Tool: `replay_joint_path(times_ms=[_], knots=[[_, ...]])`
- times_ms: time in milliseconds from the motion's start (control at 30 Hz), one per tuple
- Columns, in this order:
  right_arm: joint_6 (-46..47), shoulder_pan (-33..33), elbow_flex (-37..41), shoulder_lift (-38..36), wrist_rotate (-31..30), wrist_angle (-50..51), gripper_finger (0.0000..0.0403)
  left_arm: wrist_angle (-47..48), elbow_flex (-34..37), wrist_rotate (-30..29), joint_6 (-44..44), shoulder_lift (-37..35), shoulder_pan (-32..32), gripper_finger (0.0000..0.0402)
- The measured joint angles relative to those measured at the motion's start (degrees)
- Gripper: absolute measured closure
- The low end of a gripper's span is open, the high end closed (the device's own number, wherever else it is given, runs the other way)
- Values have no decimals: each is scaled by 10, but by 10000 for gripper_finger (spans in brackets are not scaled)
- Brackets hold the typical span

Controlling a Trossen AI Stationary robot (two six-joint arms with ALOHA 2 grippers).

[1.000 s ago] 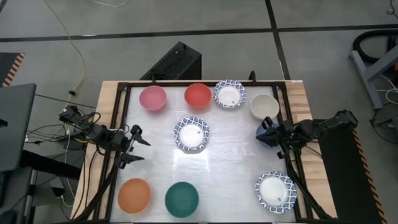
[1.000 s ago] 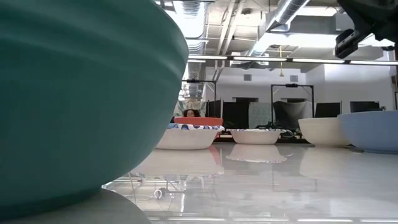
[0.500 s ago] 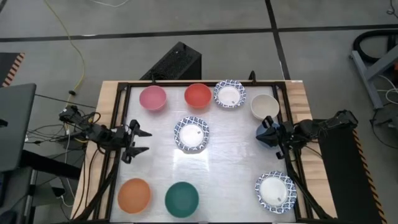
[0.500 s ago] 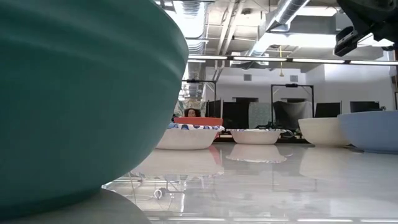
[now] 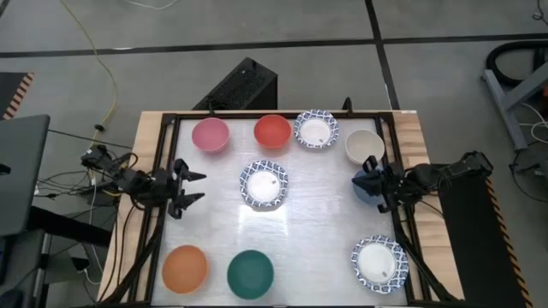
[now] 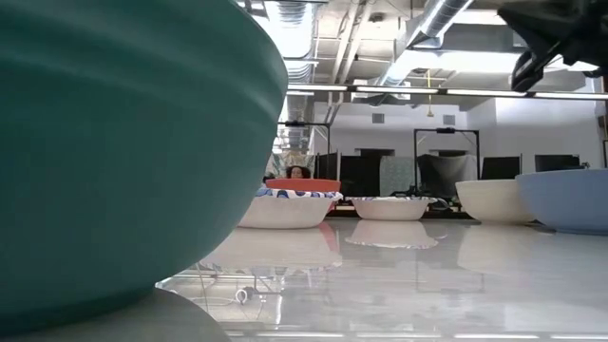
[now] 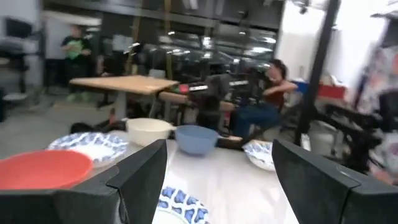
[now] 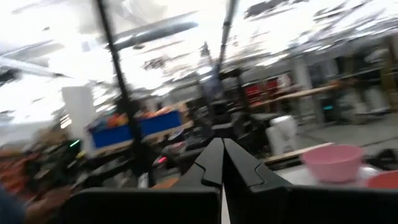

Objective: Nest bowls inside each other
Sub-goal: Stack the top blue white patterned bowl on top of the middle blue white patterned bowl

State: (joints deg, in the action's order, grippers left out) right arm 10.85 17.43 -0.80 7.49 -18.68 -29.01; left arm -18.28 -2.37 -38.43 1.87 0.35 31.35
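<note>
Bowls lie apart across the worktop (image 5: 214,224), none nested yet. We have the left gripper (image 5: 190,187) with jaws spread, hovering at the left edge, facing the middle patterned bowl (image 5: 264,184). The right gripper (image 5: 370,174) has jaws pressed together, empty, above the blue bowl (image 5: 363,189). We judge a first pick comes next: descend over one rim.

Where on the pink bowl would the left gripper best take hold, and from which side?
Judging by its pose, the rim: the pink bowl sits upright and open, apart from the red bowl. The open left gripper could come down from above, one finger inside the wall and one outside, on the rim's near side.
</note>
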Motion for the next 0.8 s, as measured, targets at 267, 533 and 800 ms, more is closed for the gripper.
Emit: replay_joint_path(times_ms=[267,533,800], knots=[[-48,0,-49,9,-165,3,381,49,-82,-48,-62,18,0,123],[-94,0,-160,62,-219,104,381,242,-210,-120,-159,92,0,123],[-95,0,-290,172,-265,246,378,365,-327,-119,-183,181,0,123]])
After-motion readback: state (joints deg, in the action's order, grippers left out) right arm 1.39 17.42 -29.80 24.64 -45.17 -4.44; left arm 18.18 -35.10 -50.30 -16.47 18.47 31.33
